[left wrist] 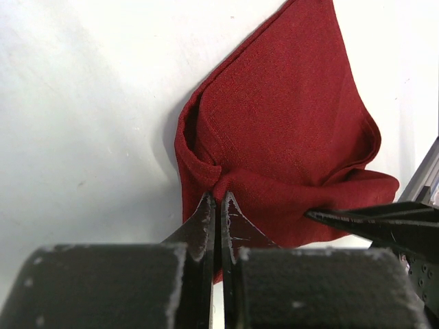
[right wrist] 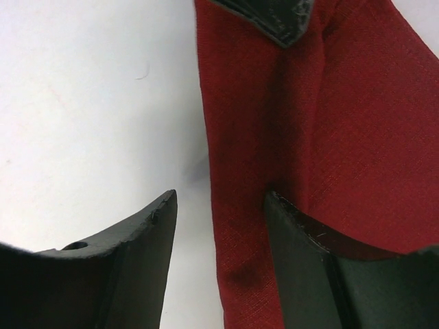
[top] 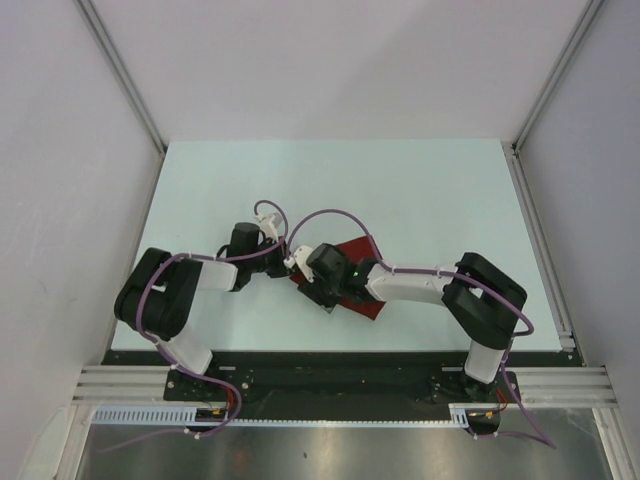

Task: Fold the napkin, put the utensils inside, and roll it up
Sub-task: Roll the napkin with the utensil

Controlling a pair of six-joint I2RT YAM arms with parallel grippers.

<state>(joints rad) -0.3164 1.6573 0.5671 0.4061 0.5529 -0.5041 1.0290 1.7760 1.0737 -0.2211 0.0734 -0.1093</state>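
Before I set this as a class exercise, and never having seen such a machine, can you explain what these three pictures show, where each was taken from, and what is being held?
This is a robot with two arms bolted side by side at the near edge of a pale table. The wide picture looks down from above and behind them. The other two come from small cameras on the wrists, so each shows its own fingers. On the table lies a dark red napkin, partly folded and bunched. The left arm's fingers are shut, pinching a fold of the cloth. The right arm's fingers stand open, with the napkin's edge running between them, one finger over bare table and the other over the cloth. No fork shows in any picture.
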